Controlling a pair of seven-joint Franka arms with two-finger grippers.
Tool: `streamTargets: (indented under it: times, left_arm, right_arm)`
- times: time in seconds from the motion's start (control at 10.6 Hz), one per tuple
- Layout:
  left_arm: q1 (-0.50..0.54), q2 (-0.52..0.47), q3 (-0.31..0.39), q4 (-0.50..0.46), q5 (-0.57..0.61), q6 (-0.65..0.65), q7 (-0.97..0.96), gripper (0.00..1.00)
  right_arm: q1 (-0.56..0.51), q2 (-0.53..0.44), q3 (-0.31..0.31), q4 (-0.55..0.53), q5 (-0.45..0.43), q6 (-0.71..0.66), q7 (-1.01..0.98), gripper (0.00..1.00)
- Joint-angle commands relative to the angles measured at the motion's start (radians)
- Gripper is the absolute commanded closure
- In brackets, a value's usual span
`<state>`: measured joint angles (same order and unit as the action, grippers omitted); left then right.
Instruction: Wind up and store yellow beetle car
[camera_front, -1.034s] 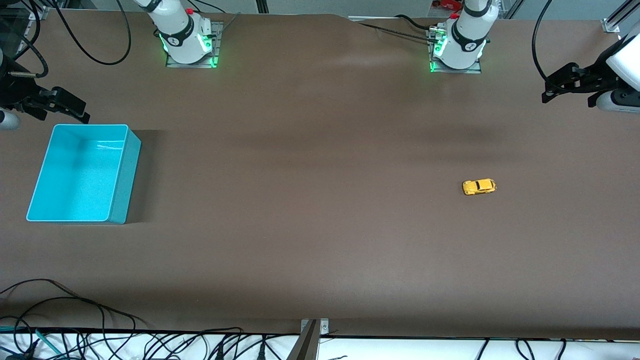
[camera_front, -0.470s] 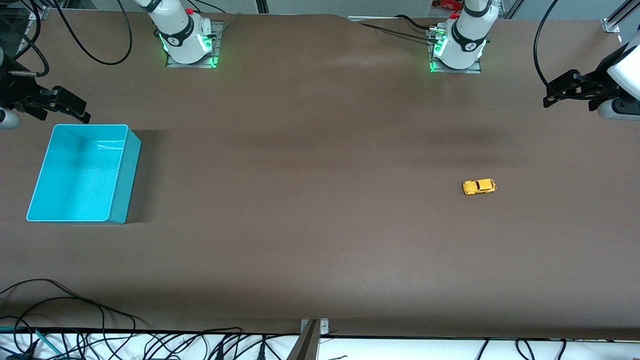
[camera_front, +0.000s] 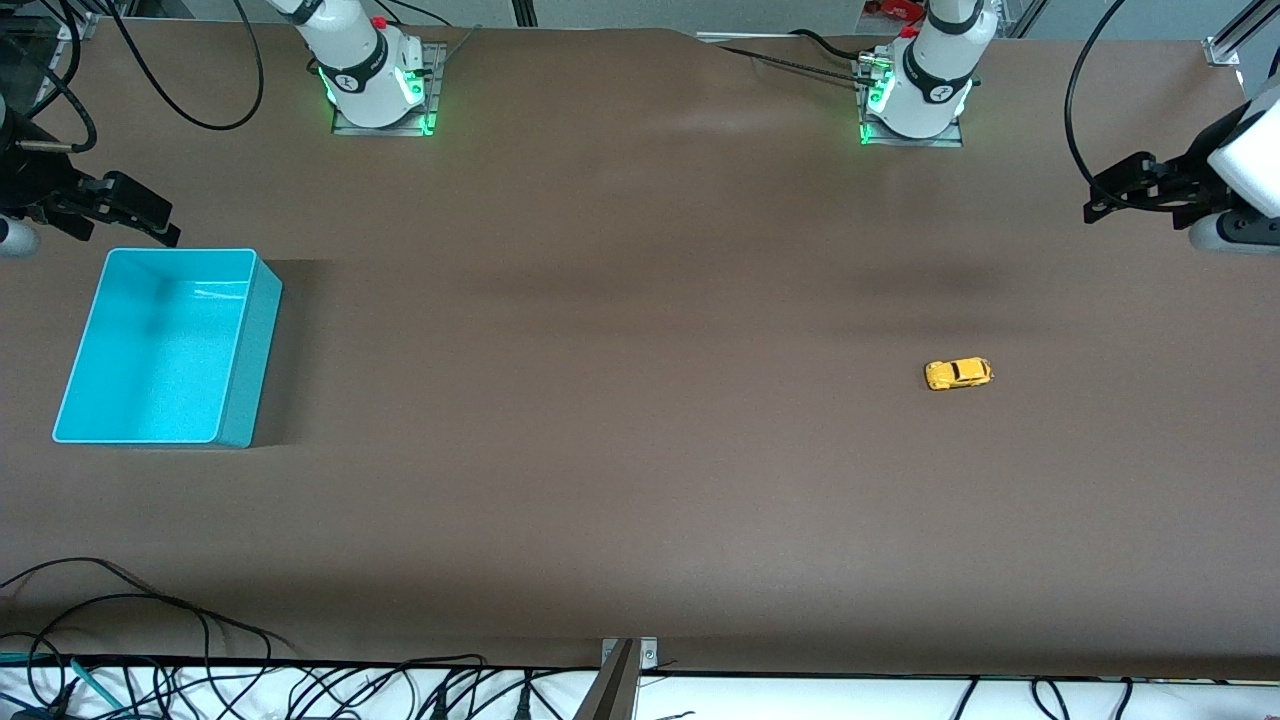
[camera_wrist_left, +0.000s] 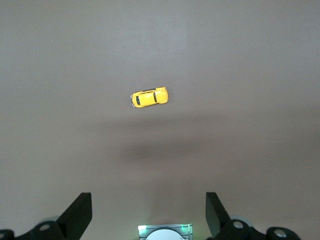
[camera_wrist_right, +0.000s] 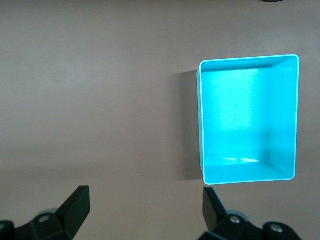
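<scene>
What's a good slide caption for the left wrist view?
Left claw, open, above the bare brown table, looking down on the yellow beetle car.

A high camera faces both arm bases across the table (camera_front: 640, 480). Each wrist camera looks straight down from well above it. The left shares the yellow beetle car (camera_front: 958, 374) (camera_wrist_left: 149, 97), the right the turquoise bin (camera_front: 250, 340) (camera_wrist_right: 201, 120).

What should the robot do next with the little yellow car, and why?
Probably bring the left gripper, open and high, down over the yellow beetle car. The car sits untouched on the table at the left arm's end; the right gripper waits open by the turquoise bin.
</scene>
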<state>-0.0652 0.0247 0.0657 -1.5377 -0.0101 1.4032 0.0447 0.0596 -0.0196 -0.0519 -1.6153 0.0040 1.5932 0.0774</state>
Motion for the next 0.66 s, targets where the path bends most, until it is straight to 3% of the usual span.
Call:
streamTargets:
  times: [0.0,0.28,0.56]
  left_arm:
    - [0.015,0.009,-0.011,0.004,0.006,0.013,0.001,0.00]
    - [0.044,0.006,-0.009,-0.108,0.005,0.141,0.003,0.00]
    - [0.048,0.014,-0.006,-0.130,0.019,0.165,0.001,0.00]
  right_arm:
    - [0.003,-0.002,0.001,0.015,-0.012,-0.018,0.005,0.00]
    - [0.003,-0.002,0.000,0.015,-0.012,-0.018,0.005,0.00]
    - [0.002,-0.002,0.001,0.015,-0.012,-0.018,0.005,0.00]
